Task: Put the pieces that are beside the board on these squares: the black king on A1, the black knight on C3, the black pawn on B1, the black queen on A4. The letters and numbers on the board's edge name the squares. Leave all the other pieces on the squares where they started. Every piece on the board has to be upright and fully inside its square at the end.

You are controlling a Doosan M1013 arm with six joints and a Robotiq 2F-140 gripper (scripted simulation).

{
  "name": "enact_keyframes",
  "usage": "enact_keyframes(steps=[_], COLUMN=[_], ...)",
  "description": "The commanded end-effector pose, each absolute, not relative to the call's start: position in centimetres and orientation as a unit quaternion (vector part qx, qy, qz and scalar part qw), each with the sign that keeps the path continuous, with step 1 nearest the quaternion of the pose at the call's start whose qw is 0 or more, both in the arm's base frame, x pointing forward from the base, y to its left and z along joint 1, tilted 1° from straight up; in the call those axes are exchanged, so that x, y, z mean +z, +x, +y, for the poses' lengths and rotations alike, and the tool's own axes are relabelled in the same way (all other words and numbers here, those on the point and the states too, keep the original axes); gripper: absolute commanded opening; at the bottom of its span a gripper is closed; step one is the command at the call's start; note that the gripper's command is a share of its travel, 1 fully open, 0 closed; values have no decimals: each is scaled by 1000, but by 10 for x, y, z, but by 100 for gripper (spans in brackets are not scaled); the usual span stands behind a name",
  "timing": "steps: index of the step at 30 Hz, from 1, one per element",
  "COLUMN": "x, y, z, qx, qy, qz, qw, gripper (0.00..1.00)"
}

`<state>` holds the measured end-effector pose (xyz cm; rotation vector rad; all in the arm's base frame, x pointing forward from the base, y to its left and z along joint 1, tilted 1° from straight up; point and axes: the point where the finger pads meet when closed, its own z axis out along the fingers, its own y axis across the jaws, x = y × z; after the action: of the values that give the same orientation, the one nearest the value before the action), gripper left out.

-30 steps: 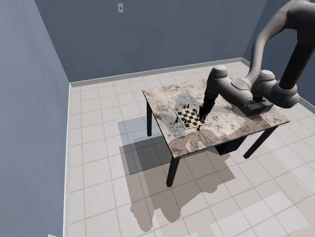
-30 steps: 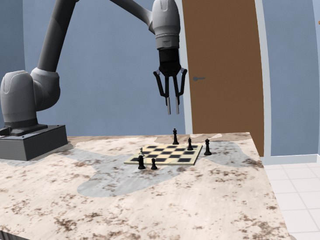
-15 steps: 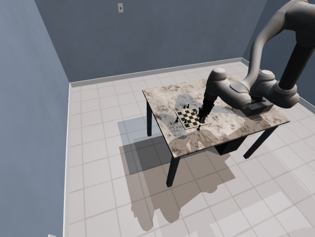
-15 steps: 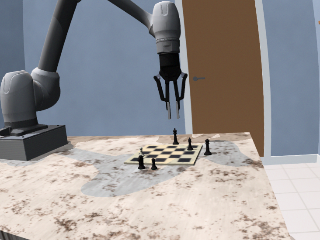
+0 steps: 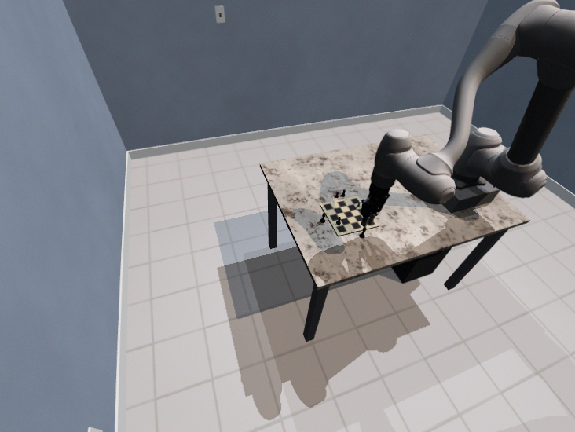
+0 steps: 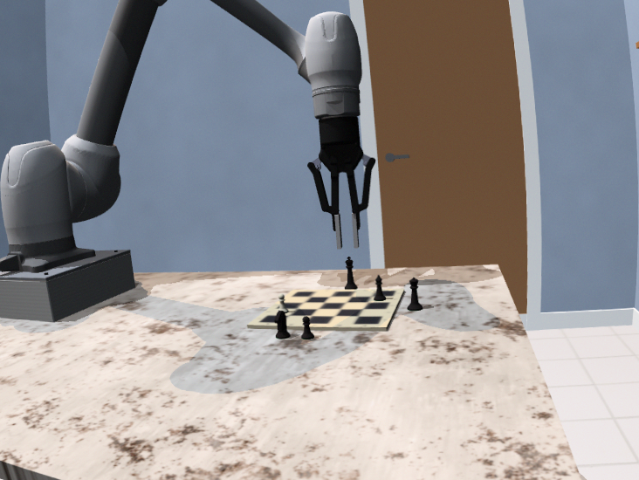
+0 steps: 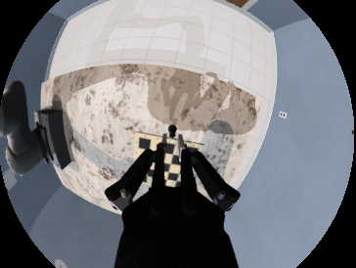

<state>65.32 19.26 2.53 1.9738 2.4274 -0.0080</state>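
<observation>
Fingers point(image 6: 338, 230) of the gripper point(image 6: 346, 230) hung nearly together, only a narrow gap between the 2 pads, gripping nothing. They pointed straight down, only a little above the black king point(image 6: 350, 273), which stood on the table just beyond the far edge of the chessboard point(image 6: 361, 322), almost directly beneath them.

The black queen point(image 6: 414, 294) stood on the table just off the board's right side. The black knight point(image 6: 282, 325) and the black pawn point(image 6: 307, 328) stood side by side on the table at the board's near left corner. A black piece point(image 6: 379, 288) stood on a square near the far right corner, and a small pale piece point(image 6: 282, 303) on the left edge, partly behind the knight.

From above, the gripper covered part of the board, and the edge letters and numbers were too small to read. In the wrist view the gripper's dark body filled the lower half, and 1 piece point(image 7: 172, 130) showed as a blurred speck past the fingertips.

The marbled table point(image 6: 319, 413) bore the arm's grey base point(image 6: 111, 289) at the far left. Pale floor tiles point(image 5: 185, 371), blue walls and a brown door point(image 6: 449, 128) closed the room.
</observation>
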Motion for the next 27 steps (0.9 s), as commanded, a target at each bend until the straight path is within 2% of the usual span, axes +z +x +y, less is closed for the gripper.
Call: enact_keyframes(steps=[1, 27], x=[23, 16], y=[653, 653], z=[193, 192], qx=[-2, -2], qy=[631, 631], qz=[776, 776], qw=[6, 6], gripper=[25, 25])
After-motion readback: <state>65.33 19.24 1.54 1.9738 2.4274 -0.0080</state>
